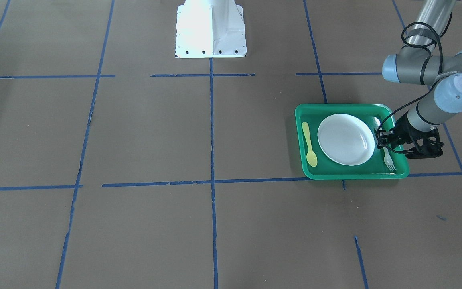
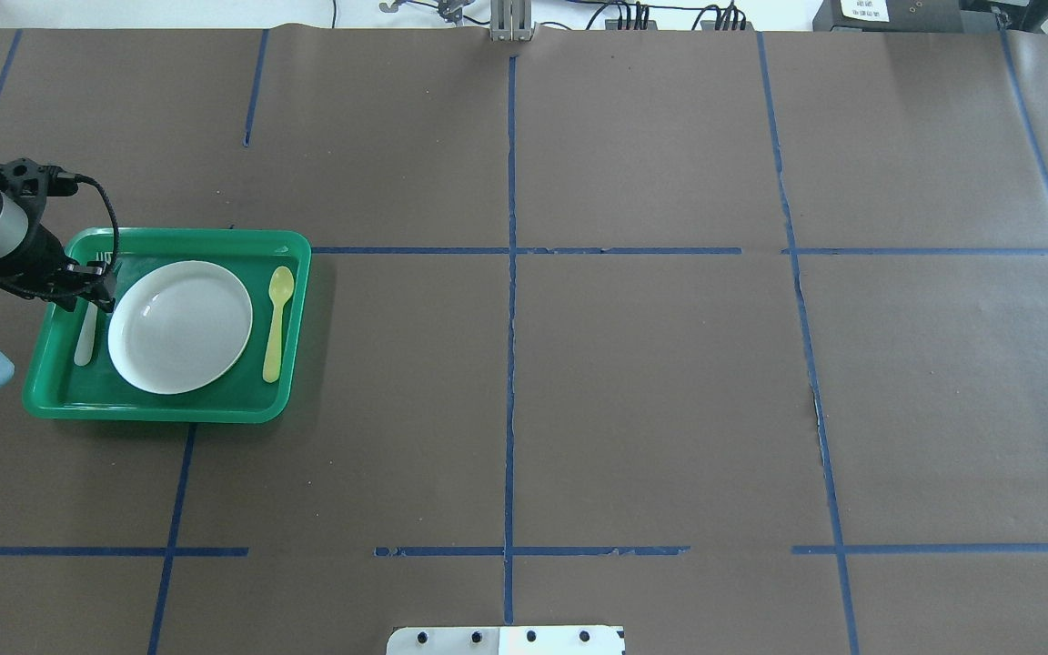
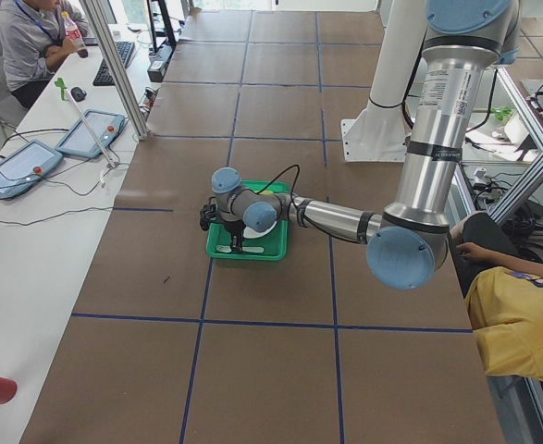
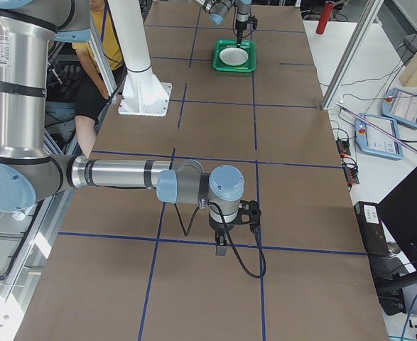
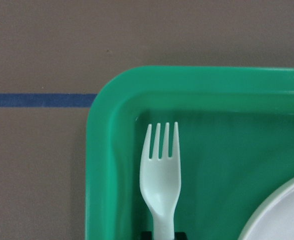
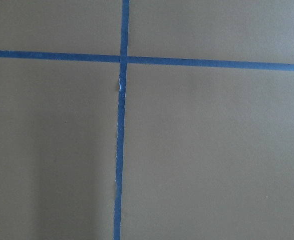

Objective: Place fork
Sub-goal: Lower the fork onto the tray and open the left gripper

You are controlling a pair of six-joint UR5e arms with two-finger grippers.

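Note:
The pale fork [image 1: 388, 160] lies in the green tray [image 1: 351, 106] beside the white plate [image 1: 345, 138], with its tines toward the tray's corner. In the overhead view its handle [image 2: 85, 338] shows left of the plate [image 2: 178, 326]. My left gripper [image 1: 384, 142] is low over the tray [image 2: 169, 235] and opening at the fork's handle. In the left wrist view the fork [image 5: 161, 170] rests on the tray floor [image 5: 101, 150], and dark fingertips flank its neck at the bottom edge. My right gripper [image 4: 221, 249] hangs over bare table far from the tray; I cannot tell whether it is open or shut.
A yellow spoon [image 1: 309, 146] lies in the tray on the plate's other side, also in the overhead view [image 2: 277, 309]. The white robot base [image 1: 211, 28] stands at the table's middle edge. Blue tape lines cross the brown table. People sit at the table's side.

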